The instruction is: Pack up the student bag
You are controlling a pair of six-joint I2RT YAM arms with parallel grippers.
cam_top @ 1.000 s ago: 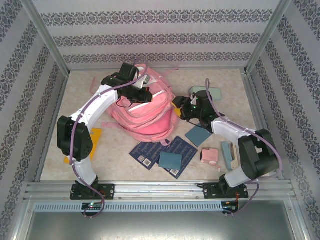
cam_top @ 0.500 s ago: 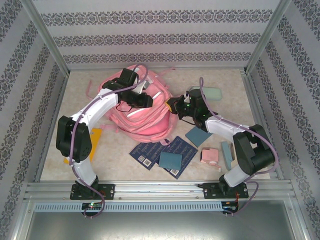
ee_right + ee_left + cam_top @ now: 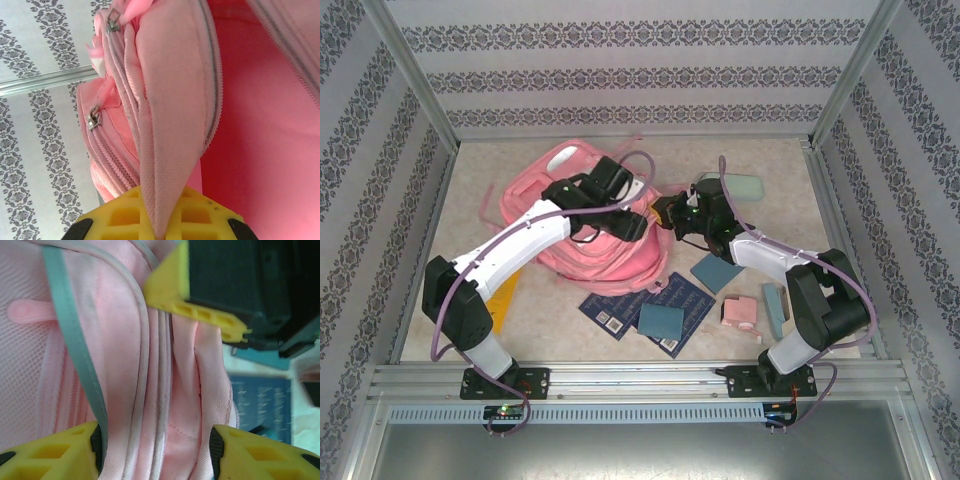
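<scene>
The student bag [image 3: 582, 205], a large pink backpack, lies at the middle of the table with its opening turned to the right. My left gripper [image 3: 630, 226] is at its right side. In the left wrist view that gripper [image 3: 155, 442] is open, and its yellow fingers [image 3: 50, 452] straddle folds of pink fabric and a grey-green stripe [image 3: 75, 335]. My right gripper [image 3: 667, 215] meets the bag from the right. It is shut [image 3: 162, 212] on a fold of the bag's rim [image 3: 170, 115] beside the zipper, and the bright pink lining [image 3: 270, 130] shows to the right.
Near the bag lie two dark blue booklets [image 3: 620, 305], a teal notebook [image 3: 661, 321] and another [image 3: 717, 271]. A small pink box [image 3: 741, 314] and a teal slab [image 3: 775, 308] sit right of them. A pale-green case [image 3: 738, 186] is far right, an orange sheet [image 3: 506, 285] left.
My left gripper let go of the bag, opened and moved right and nearer. My right gripper moved in and shut on the bag's rim. The bag sank and spread to the left.
</scene>
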